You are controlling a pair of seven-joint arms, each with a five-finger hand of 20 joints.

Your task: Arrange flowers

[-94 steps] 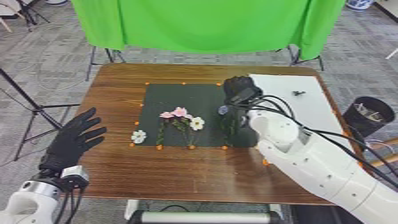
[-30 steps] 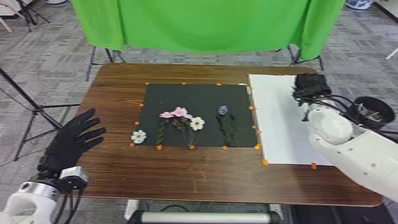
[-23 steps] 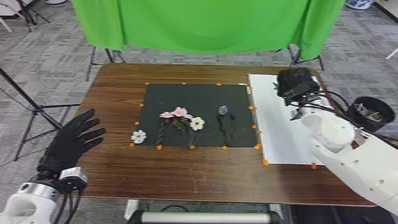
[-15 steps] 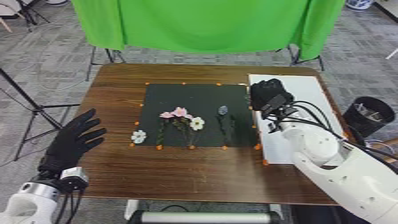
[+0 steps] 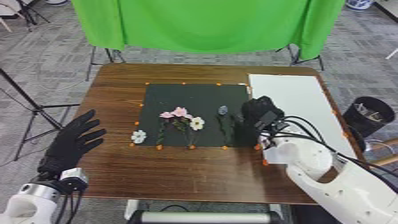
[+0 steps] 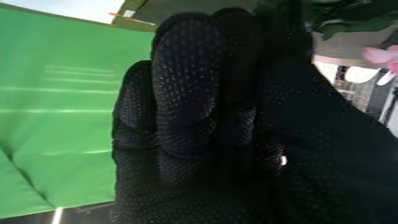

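In the head view my right hand (image 5: 258, 111) is over the right edge of the dark mat (image 5: 182, 90), fingers curled. In the right wrist view the right hand (image 6: 191, 100) has its thumb against its fingers, and green leaves (image 6: 351, 22) show by the fingertips; its grip is mostly hidden. A pink bloom (image 6: 389, 55) shows near them. On the mat lie pink flowers (image 5: 179, 111), a white flower (image 5: 197, 123) and a bluish flower (image 5: 223, 109) with dark stems. Another white flower (image 5: 139, 136) sits at the mat's left edge. My left hand (image 5: 67, 142) is open at the table's left side.
A white sheet (image 5: 289, 85) covers the table's right part. Small orange dots mark the edges of mat and sheet. A dark bin (image 5: 369, 115) stands beyond the table's right edge. A green cloth (image 5: 209, 25) hangs behind the table.
The right hand went from the mat to the sheet, then came back left to the mat's edge. The small dark thing on the sheet is gone from its place. The left hand has kept still.
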